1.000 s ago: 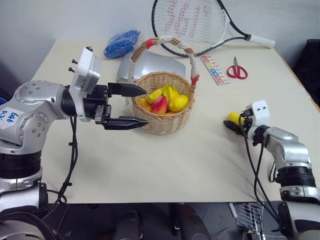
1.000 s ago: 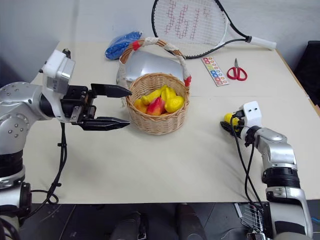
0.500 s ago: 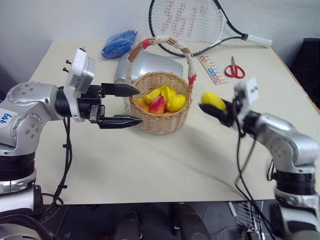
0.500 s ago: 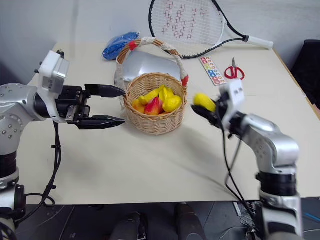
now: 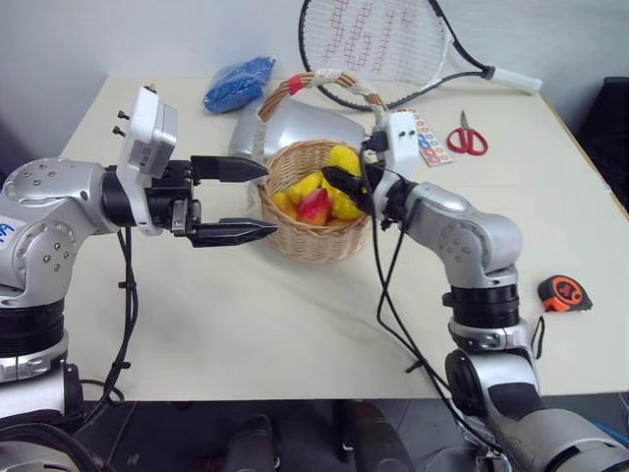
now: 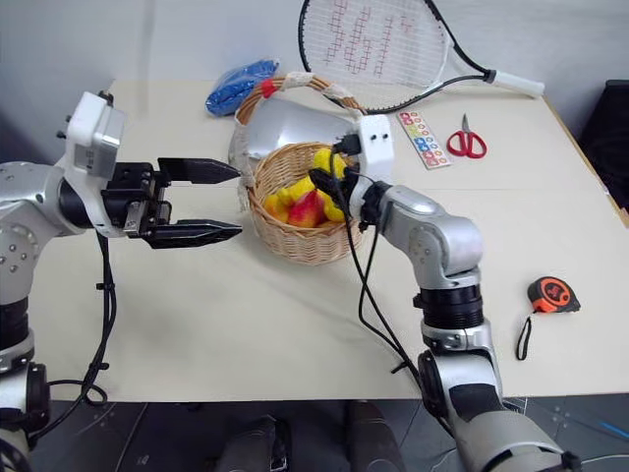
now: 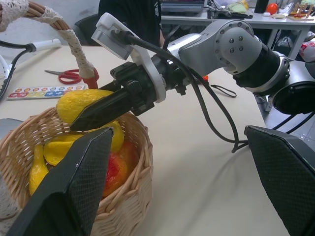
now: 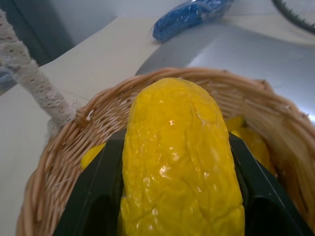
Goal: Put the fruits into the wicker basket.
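Right gripper (image 7: 93, 114) jaws clamped on a bumpy yellow lemon-like toy fruit (image 8: 179, 162), one black finger on each side of it, held just above the open mouth of the round tan woven wicker basket (image 5: 313, 239), near its right rim. Left gripper (image 5: 246, 200) jaws spread wide, nothing between them, level, tips pointing at the basket's left side, close but apart from it. Inside the basket: other toy fruits, several yellow ones (image 5: 305, 186) and a red-and-yellow peach-like one (image 5: 315, 206). Basket handle, white wrap with red bands (image 5: 328, 78), arches over it. Basket sits on the beige tabletop (image 5: 295, 315). Behind the basket a shiny silver pouch (image 5: 300, 125), further back a blue crumpled bag (image 5: 239, 83) and a tennis racket (image 5: 383, 44). To the right, a colour-dot card (image 5: 426, 135), red-handled scissors (image 5: 467, 137), and well apart near the right table edge an orange-and-black round tape measure (image 5: 564, 292).
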Available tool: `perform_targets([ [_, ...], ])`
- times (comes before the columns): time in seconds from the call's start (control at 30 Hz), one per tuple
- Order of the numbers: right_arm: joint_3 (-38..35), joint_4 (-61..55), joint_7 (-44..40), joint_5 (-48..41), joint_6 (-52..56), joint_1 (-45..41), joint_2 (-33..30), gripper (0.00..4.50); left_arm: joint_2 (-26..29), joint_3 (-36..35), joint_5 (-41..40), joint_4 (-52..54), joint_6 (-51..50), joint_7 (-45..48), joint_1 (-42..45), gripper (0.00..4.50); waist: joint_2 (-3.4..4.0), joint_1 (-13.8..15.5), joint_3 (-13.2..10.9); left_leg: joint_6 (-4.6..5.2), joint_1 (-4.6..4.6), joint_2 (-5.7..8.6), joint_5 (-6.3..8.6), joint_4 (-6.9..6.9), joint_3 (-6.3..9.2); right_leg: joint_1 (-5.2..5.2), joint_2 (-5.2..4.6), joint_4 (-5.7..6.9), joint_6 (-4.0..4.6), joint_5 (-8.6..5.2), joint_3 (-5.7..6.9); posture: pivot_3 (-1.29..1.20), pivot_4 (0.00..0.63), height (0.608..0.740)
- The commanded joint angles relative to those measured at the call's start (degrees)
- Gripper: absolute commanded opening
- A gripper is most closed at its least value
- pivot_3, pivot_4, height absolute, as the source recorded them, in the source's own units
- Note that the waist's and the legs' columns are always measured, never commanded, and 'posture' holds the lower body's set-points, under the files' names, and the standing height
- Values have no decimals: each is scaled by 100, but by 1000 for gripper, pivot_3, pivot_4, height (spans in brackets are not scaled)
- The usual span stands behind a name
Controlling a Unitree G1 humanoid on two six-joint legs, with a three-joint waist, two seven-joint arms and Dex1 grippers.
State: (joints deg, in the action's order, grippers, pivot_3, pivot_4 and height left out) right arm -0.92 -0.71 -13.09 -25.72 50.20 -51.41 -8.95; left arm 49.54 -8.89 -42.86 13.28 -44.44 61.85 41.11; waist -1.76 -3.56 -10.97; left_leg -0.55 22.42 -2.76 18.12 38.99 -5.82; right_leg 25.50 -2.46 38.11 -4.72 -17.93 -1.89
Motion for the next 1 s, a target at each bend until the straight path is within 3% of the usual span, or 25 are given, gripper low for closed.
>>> perform_targets([
  [0.03,161,-54,262,345,-445,-112,249,2168,79,-221,-101,254,73,-69,-40,4500,0,-13,0,-1,-1,-2,-1,-1,0,0,2,1,0,0,0,0,150,740],
  [0.23,234,-593,242,401,-456,132,374,4280,128,-264,-194,301,-11,-56,-95,4500,0,2,0,-3,1,2,-1,-1,1,2,-3,6,0,0,1,0,150,740],
  [0.27,208,-840,198,333,-361,242,315,4450,126,-215,-193,307,-22,-30,-89,4500,0,6,0,-3,1,1,-1,-1,1,2,-3,7,0,0,1,0,150,740],
  [0.43,-166,-2116,32,-105,324,856,-201,4450,56,-110,-131,193,6,-33,50,4500,0,48,0,-1,2,4,0,0,4,1,-6,5,0,0,3,0,150,740],
  [0.57,-1063,-3326,-582,-1203,1301,1545,-1229,4450,61,-103,-88,59,43,-31,131,4500,-1,105,0,3,7,6,2,1,11,-3,-8,-5,0,0,8,0,150,740],
  [0.67,-1449,-3497,-873,-1630,1377,1886,-1670,4450,40,-58,7,12,140,-67,152,4500,-2,100,1,6,3,6,4,1,6,-4,-4,-26,0,0,5,0,150,740],
  [0.73,-1436,-3307,-911,-1411,1098,2116,-1869,4450,9,1,76,-21,189,-101,194,4500,-2,67,1,5,-5,2,3,0,-1,-5,4,-23,0,0,-1,0,150,740],
  [1.0,-688,-1713,-395,-361,-460,1459,-958,4450,-77,124,100,-111,233,-89,382,4500,-2,24,1,-4,-10,0,-2,-2,-8,-1,12,-13,0,0,-14,0,150,740],
])
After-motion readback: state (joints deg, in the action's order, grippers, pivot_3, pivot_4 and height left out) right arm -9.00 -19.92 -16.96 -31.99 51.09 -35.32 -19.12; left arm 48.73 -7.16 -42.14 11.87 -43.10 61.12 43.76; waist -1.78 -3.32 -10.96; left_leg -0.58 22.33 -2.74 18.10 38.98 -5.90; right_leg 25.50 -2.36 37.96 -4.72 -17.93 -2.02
